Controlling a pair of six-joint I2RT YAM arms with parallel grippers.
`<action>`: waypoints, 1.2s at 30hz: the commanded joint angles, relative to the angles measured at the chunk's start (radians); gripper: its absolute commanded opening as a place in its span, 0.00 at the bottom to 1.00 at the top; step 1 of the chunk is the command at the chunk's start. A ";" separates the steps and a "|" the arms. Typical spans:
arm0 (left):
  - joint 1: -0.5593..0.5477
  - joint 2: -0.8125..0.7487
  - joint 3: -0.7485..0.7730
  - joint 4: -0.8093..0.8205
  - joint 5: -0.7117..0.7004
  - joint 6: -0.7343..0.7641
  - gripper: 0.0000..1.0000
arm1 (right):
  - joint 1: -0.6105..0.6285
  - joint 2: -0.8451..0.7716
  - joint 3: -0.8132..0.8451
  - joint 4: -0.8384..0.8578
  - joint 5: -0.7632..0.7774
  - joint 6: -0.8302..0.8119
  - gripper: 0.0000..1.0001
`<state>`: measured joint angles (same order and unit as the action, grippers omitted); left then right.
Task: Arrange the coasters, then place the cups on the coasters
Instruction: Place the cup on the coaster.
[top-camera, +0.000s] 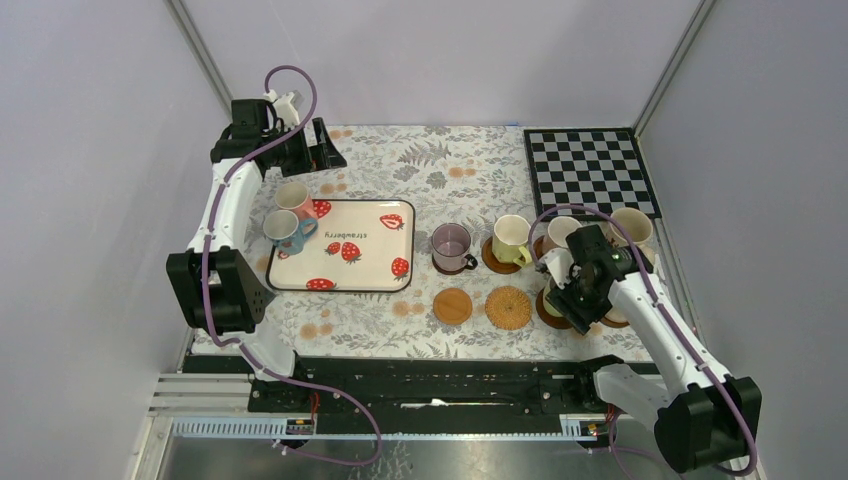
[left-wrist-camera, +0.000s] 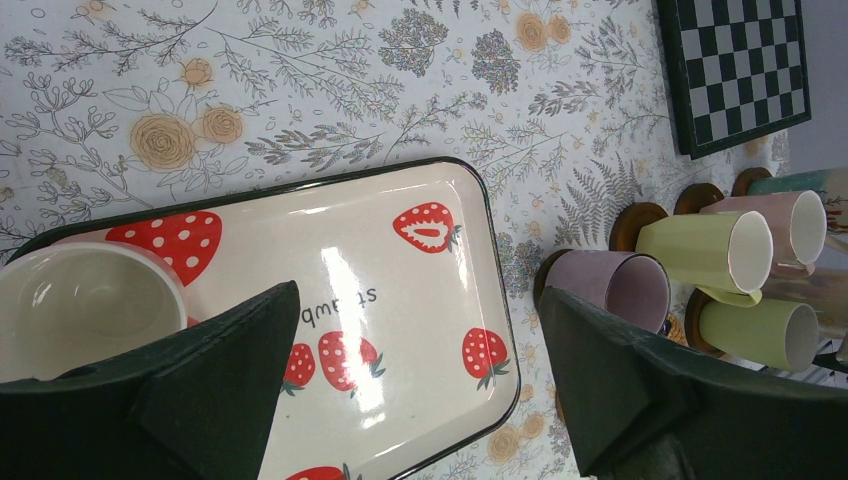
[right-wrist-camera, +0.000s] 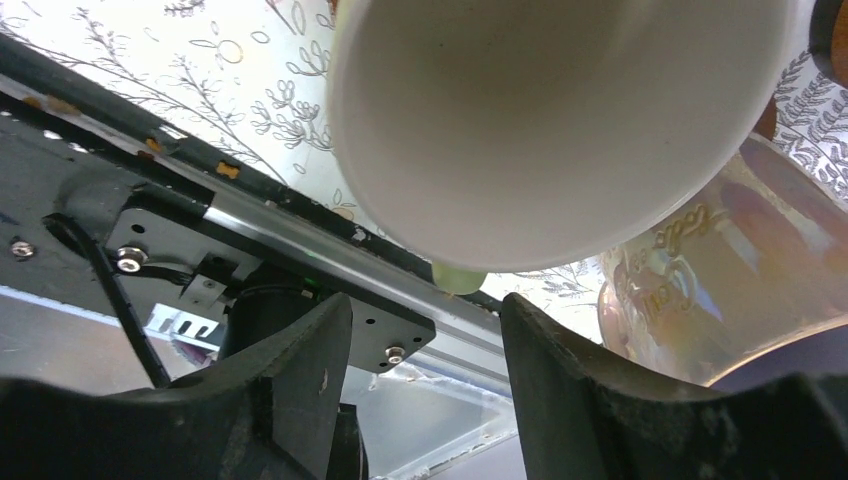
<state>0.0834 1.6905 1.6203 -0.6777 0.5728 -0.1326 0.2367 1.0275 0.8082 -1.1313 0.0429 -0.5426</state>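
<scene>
The left end effector (left-wrist-camera: 418, 290) hangs above the far-left of the floral worktop (top-camera: 440, 175), its fingers spread wide and holding nothing. Below it lies the strawberry tray (top-camera: 360, 276), with a pink cup (top-camera: 293, 198) and a blue-handled cup (top-camera: 285, 231) standing on its left end. Just right of the tray, a purple mug (top-camera: 451, 245) sits on a dark coaster. In front of it lie a bare wooden coaster (top-camera: 452, 306) and, beside that, a woven coaster (top-camera: 509, 307). A yellow-green mug (top-camera: 510, 238) stands on its own coaster behind the woven one. Further right, a pink mug (top-camera: 562, 232) and a cream mug (top-camera: 632, 225) stand near the checkerboard mat (top-camera: 590, 170). The right end effector (right-wrist-camera: 425, 298) hovers low at the near right, fingers part-way apart with nothing between them. The rim of a green mug (right-wrist-camera: 560, 120) lies just beyond the tips. This mug probably rests on the dark coaster (top-camera: 549, 312) there, though the arm hides most of it. A glossy patterned cup (right-wrist-camera: 700, 270) stands just beside it.
</scene>
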 joint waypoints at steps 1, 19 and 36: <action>-0.002 -0.001 0.009 0.058 0.030 -0.006 0.99 | -0.011 -0.006 -0.012 0.075 0.025 -0.035 0.62; -0.003 -0.007 0.003 0.058 0.015 -0.020 0.99 | -0.015 -0.014 -0.044 0.079 -0.038 -0.065 0.42; -0.003 0.004 0.004 0.058 0.030 -0.032 0.99 | -0.018 -0.052 -0.034 0.008 -0.037 -0.056 0.18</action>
<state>0.0834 1.6909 1.6203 -0.6777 0.5728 -0.1558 0.2241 0.9913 0.7650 -1.0733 0.0143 -0.5961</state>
